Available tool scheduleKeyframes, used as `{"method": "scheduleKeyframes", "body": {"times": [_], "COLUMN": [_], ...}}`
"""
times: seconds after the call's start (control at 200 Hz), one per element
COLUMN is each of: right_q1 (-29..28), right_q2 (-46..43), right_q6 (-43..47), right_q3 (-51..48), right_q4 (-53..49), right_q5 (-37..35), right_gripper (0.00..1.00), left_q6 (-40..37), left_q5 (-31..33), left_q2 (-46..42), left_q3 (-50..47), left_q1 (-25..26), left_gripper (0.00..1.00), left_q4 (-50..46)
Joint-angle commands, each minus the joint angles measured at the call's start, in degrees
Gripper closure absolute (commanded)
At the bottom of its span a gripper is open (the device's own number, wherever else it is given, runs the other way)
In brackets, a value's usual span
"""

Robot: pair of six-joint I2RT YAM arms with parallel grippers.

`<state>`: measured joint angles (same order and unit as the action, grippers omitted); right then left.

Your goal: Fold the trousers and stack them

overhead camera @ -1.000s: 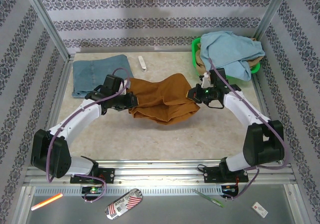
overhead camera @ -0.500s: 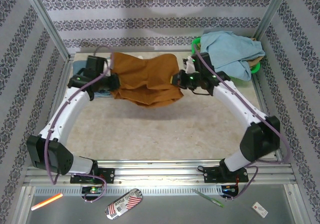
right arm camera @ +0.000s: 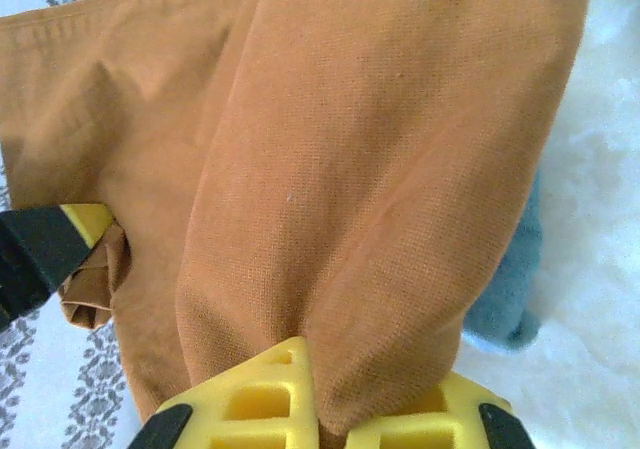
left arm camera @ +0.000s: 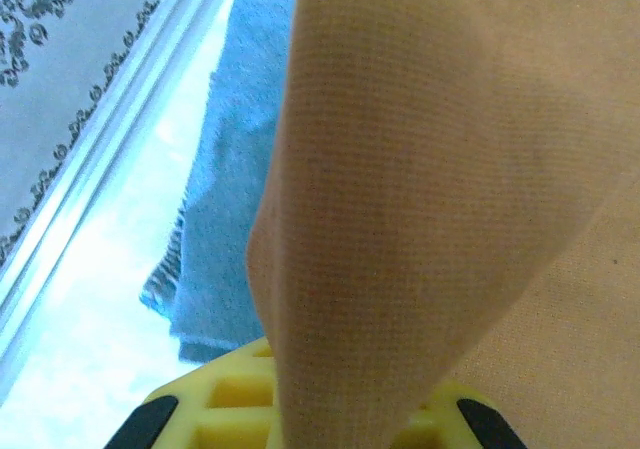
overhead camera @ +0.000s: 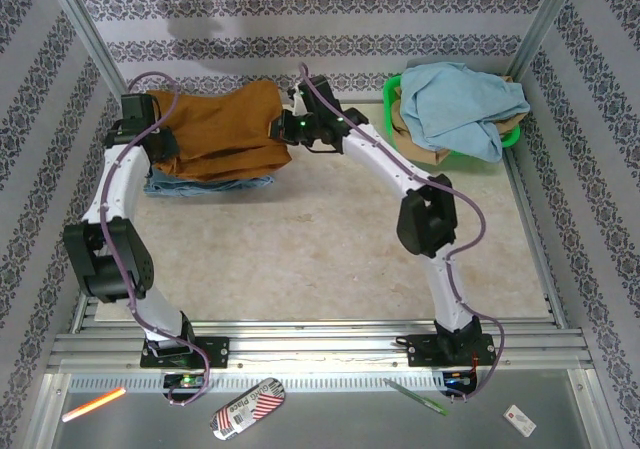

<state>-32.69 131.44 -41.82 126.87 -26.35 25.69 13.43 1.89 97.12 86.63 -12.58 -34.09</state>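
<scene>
Since your left gripper (overhead camera: 163, 144) and right gripper (overhead camera: 282, 129) each clamp one end of the folded trousers (overhead camera: 215, 129), hanging over the denim-blue cloth (overhead camera: 200, 182) at the tabletop's (overhead camera: 330, 249) far-left corner, lower both evenly and release only once the fabric rests flat.

From here the trousers (right arm camera: 330, 139) take up nearly everything: rust-brown cloth hanging in broad soft folds, a stitched hem running along the top left. At the bottom the right gripper (right arm camera: 335, 404) has a gathered fold pinched between its yellow fingers (right arm camera: 245, 394). A black finger with a yellow tip (right arm camera: 45, 244) pokes in from the left edge, a crumpled corner of the cloth bunched against it. Blue cloth (right arm camera: 505, 304) peeks out at lower right on the pale bench (right arm camera: 600, 219).
</scene>
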Motion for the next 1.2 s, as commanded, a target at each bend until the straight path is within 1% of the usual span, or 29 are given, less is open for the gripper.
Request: {"method": "scheduleKeyframes", "body": {"times": [0.0,0.185,0.3,0.545,0.694,0.759,0.789,0.819,0.879,0.969,1.004,1.049,1.094,1.194], "right_q1": [0.8,0.9,1.0,1.0,1.3,1.3,1.3,1.3,1.3,1.5,1.7,1.9,2.1,2.4], "right_q2": [4.5,15.1,20.3,26.1,27.5,27.7,27.6,27.3,26.4,24.4,23.5,22.1,20.8,18.1], "right_q6": [-1.7,-3.6,-6.0,-8.5,-8.8,-8.9,-8.8,-8.8,-8.6,-7.7,-7.3,-7.2,-7.1,-6.4], "right_q3": [7.5,20.5,25.3,27.3,25.4,24.1,23.5,22.7,20.5,17.2,15.8,13.6,11.4,8.2], "right_q4": [-1.8,-3.7,-2.5,0.0,0.2,0.4,0.4,0.5,0.9,1.3,1.4,1.9,2.4,2.8], "right_q5": [1.3,2.8,4.0,3.8,3.9,4.8,5.0,5.2,5.9,6.2,6.2,6.1,6.0,6.4], "right_gripper": [1.0,1.0,1.0,1.0,1.0,0.92,0.84,0.76,0.7,0.59,0.58,0.55,0.54,0.51], "left_q6": [0.7,1.4,1.9,3.4,6.0,7.5,8.2,8.8,10.1,11.2,11.4,11.7,12.2,12.7], "left_q5": [3.7,3.5,2.7,1.6,0.6,0.0,-0.4,-1.3,-2.5,-4.4,-5.0,-6.0,-7.1,-8.7], "left_q2": [1.3,4.1,6.0,10.5,13.6,14.4,14.7,14.8,15.2,15.0,14.9,15.0,15.0,14.8], "left_q3": [4.1,4.6,4.8,4.5,3.2,2.3,2.0,1.6,1.4,0.6,0.0,-0.4,-0.7,-1.5], "left_q1": [-4.7,-7.0,-8.4,-10.7,-11.7,-12.3,-12.6,-12.9,-13.5,-13.9,-14.0,-13.9,-13.9,-14.1], "left_gripper": [1.0,1.0,1.0,1.0,1.0,1.0,1.0,0.95,0.84,0.48,0.37,0.28,0.21,0.15], "left_q4": [7.5,9.6,10.3,11.9,11.9,11.5,11.4,11.3,10.5,9.5,9.5,8.9,8.1,6.6]}}
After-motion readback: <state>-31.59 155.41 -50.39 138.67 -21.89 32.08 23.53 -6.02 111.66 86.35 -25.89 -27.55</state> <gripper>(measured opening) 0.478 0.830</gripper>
